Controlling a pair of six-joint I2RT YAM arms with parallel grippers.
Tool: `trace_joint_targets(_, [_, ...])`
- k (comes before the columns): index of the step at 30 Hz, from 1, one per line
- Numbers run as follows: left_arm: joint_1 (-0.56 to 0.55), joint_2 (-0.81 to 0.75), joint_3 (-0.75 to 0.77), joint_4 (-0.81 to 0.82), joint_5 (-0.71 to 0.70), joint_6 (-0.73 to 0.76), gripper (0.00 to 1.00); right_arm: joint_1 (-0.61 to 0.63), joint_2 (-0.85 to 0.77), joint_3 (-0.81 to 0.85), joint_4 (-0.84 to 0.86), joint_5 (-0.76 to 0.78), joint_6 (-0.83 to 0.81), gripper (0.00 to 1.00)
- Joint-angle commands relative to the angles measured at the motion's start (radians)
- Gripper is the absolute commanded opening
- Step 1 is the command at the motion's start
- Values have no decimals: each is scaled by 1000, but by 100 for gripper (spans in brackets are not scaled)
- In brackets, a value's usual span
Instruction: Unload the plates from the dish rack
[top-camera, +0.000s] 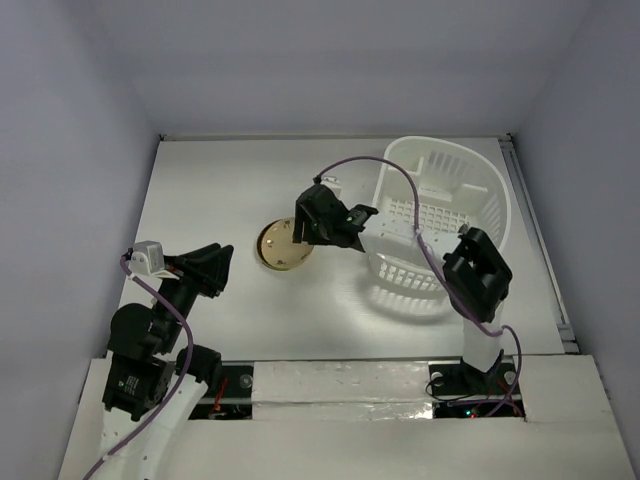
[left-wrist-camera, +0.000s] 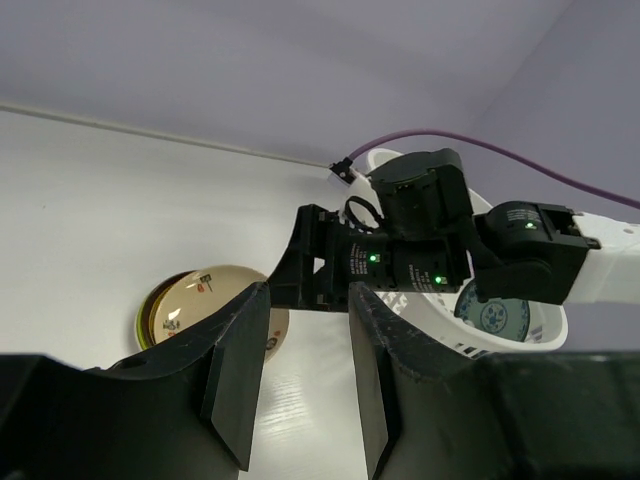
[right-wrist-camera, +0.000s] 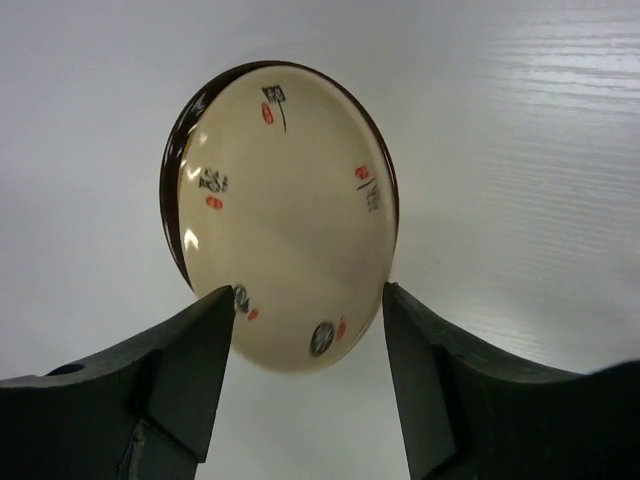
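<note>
A cream plate (right-wrist-camera: 285, 210) with small red and black marks lies on top of a dark-rimmed plate (right-wrist-camera: 172, 190) on the table, left of the dish rack (top-camera: 480, 172). My right gripper (right-wrist-camera: 308, 302) is open just over the cream plate's near edge, a finger on each side and neither pressing on it. From above, the right gripper (top-camera: 299, 236) sits at the stack (top-camera: 276, 246). A teal-blue plate (left-wrist-camera: 500, 316) stands inside the rack (left-wrist-camera: 440, 325). My left gripper (left-wrist-camera: 307, 296) hovers open and empty at the left, and the top view shows the left gripper (top-camera: 224, 264) apart from the stack.
The right arm (top-camera: 478, 272) reaches from its base across the front of the rack. Its purple cable (top-camera: 400, 180) loops over the rack's left rim. Walls enclose the table on three sides.
</note>
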Motion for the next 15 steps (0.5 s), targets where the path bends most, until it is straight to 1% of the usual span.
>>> trace_joint_targets(1, [-6, 12, -2, 39, 4, -3, 34, 10, -144, 7, -49, 70, -46, 67])
trace_joint_targets(2, [-6, 11, -2, 37, 6, -3, 34, 10, -179, -4, -66, 96, -54, 67])
trace_joint_targets(3, [-6, 9, -4, 37, 6, -3, 34, 10, -257, -30, -83, 159, -63, 64])
trace_joint_targets(5, [-6, 6, -2, 40, 9, -3, 34, -3, -343, -70, -135, 216, -67, 58])
trace_joint_targets(6, [-6, 6, -4, 40, 12, -3, 34, -31, -388, -91, -155, 254, -69, 43])
trace_joint_targets(7, [-6, 4, -5, 43, 18, -1, 35, -48, -475, -133, -214, 277, -66, 30])
trace_joint_targets(8, [-6, 4, -6, 43, 19, -1, 35, -69, -518, -151, -257, 302, -58, 17])
trace_joint_targets(9, [-6, 4, -6, 43, 21, -1, 35, -94, -561, -167, -296, 348, -52, 1])
trace_joint_targets(10, [-6, 4, -6, 45, 24, 0, 35, -146, -603, -183, -337, 369, -48, 0])
trace_joint_targets(11, [-6, 1, -6, 46, 25, 0, 35, -178, -671, -205, -427, 383, -49, 0])
trace_joint_targets(12, [-6, 0, -7, 48, 29, -1, 35, -210, -698, -208, -480, 411, -51, 0])
trace_joint_targets(13, [-6, -3, -7, 51, 33, 0, 35, -268, -715, -208, -536, 428, -54, 0])
trace_joint_targets(14, [-6, -8, -7, 50, 35, 0, 35, -296, -729, -201, -652, 448, -54, 0])
trace_joint_targets(15, [-6, -11, -7, 51, 35, 0, 35, -319, -727, -196, -710, 492, -48, 7])
